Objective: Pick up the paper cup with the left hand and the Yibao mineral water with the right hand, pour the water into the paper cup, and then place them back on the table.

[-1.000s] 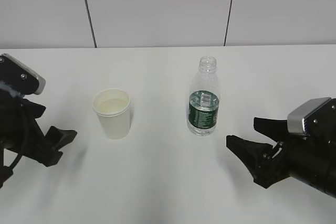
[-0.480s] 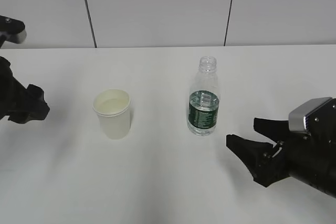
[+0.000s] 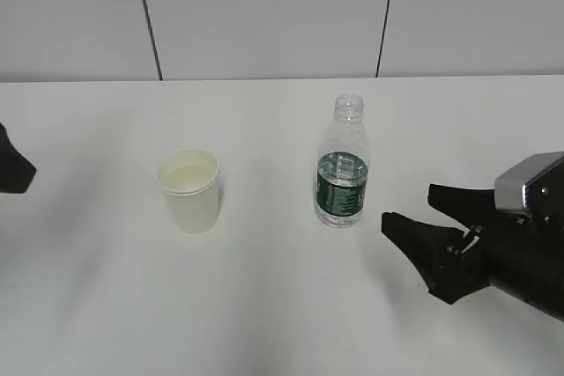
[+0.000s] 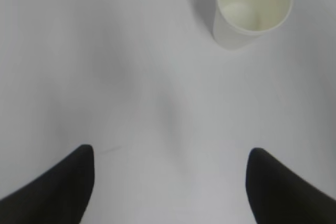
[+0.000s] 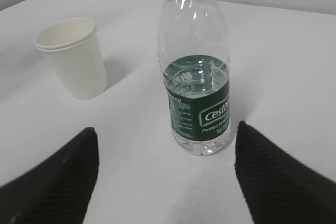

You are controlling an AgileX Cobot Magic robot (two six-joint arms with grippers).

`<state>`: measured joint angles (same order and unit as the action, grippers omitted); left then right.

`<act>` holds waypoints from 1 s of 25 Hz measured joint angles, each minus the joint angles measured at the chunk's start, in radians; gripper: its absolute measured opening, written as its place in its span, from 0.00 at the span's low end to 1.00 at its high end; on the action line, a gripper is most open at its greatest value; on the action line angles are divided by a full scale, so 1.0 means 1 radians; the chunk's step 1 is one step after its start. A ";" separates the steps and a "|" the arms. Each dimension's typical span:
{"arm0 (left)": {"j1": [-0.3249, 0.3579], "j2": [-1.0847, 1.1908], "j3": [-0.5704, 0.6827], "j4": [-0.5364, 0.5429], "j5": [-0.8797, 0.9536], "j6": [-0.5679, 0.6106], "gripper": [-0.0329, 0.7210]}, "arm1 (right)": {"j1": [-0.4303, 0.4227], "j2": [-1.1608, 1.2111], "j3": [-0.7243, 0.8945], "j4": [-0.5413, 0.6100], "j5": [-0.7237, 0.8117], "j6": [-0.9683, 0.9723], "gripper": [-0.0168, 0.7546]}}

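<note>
The paper cup [image 3: 189, 189] stands upright on the white table [image 3: 264, 305], left of centre. The Yibao mineral water [image 3: 342, 169] stands upright to its right, uncapped, with water up to its green label. My right gripper [image 3: 408, 206] hovers low to the right of the bottle, open and holding nothing. In the right wrist view the bottle [image 5: 197, 77] is just ahead of the open right gripper [image 5: 166, 129], and the cup [image 5: 73, 59] is further left. My left gripper [image 4: 170, 153] is open over bare table, with the cup [image 4: 252, 6] far ahead to its right.
Only a black tip of the left arm [image 3: 12, 171] shows at the left edge of the exterior view. A grey panelled wall [image 3: 264, 15] rises behind the table's far edge. Bare tabletop [image 4: 157, 93] surrounds both items.
The left arm has drawn back to the left and nearly left the exterior view. The right gripper has barely moved. The cup and bottle have not moved.
</note>
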<state>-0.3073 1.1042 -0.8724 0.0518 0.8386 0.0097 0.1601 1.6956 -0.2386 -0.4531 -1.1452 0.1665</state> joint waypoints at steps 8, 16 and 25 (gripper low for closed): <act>0.000 -0.407 0.210 -0.026 0.032 0.000 0.81 | 0.000 -0.016 0.002 0.000 0.000 0.012 0.79; 0.000 -0.775 0.335 -0.071 0.111 0.000 0.80 | 0.000 -0.018 0.002 -0.004 0.000 0.015 0.79; 0.000 -0.929 0.336 -0.081 0.293 0.000 0.80 | 0.000 -0.018 0.002 -0.018 0.000 0.016 0.79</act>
<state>-0.3073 0.1756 -0.5363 -0.0296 1.1313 0.0097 0.1601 1.6778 -0.2364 -0.4715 -1.1452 0.1821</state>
